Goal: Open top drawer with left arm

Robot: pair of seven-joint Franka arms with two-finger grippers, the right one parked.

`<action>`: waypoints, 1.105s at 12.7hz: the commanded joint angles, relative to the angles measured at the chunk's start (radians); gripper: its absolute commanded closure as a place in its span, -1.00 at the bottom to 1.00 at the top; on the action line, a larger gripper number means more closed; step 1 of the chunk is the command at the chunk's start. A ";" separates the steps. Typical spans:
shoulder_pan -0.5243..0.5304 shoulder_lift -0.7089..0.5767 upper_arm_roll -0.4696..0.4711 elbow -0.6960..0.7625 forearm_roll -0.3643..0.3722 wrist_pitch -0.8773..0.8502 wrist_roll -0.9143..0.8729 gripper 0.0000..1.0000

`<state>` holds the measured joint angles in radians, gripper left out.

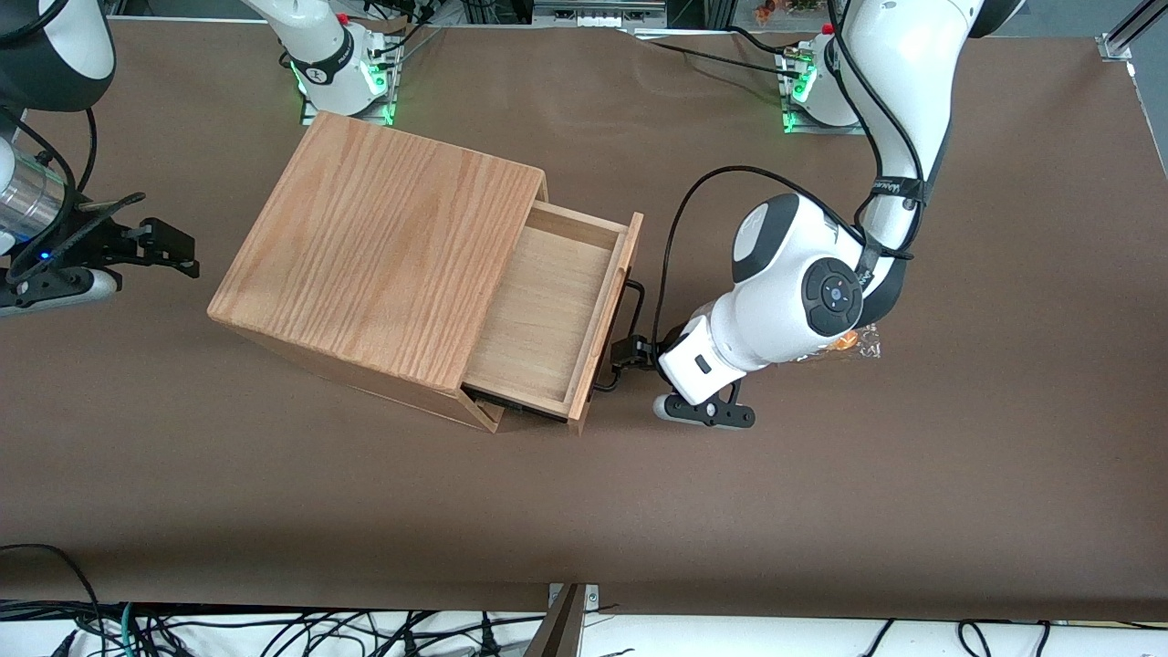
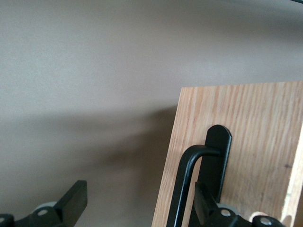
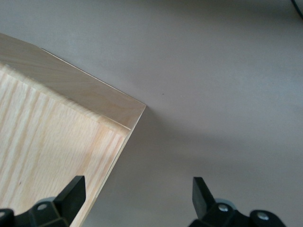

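The top drawer (image 1: pixel 547 310) stands pulled well out of its oak-grain cabinet (image 1: pixel 374 255), its pale plywood bottom bare to view, and the cabinet sits on the brown tabletop (image 1: pixel 584 511) toward the parked arm's end and closer to the edge where the arm bases are mounted than to the front camera's edge. Along the drawer's front runs the thin black bar handle (image 1: pixel 632 319). The left arm's gripper (image 1: pixel 630 351) is at that handle, at its end nearer the front camera. In the left wrist view the jaws stand wide apart: one finger (image 2: pixel 204 208) lies against the handle's mounting plate beside the bent bar (image 2: pixel 187 184), the other finger (image 2: pixel 73 201) hangs over bare tabletop, well clear of the drawer front (image 2: pixel 251 156). Nothing is clamped between them. The left arm (image 1: pixel 794 292) reaches down from its base, black cable looping above the wrist. A small orange wrapped item (image 1: pixel 853 342) lies on the tabletop, partly hidden under the arm.
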<state>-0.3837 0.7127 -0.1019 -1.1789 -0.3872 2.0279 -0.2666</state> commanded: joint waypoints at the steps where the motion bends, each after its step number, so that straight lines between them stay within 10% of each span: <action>1: 0.037 -0.030 0.001 0.008 -0.030 -0.058 0.018 -1.00; 14: 0.370 -0.173 0.017 -0.011 0.146 -0.426 0.286 -1.00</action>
<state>-0.0771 0.5598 -0.0771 -1.1688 -0.2598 1.6464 -0.0952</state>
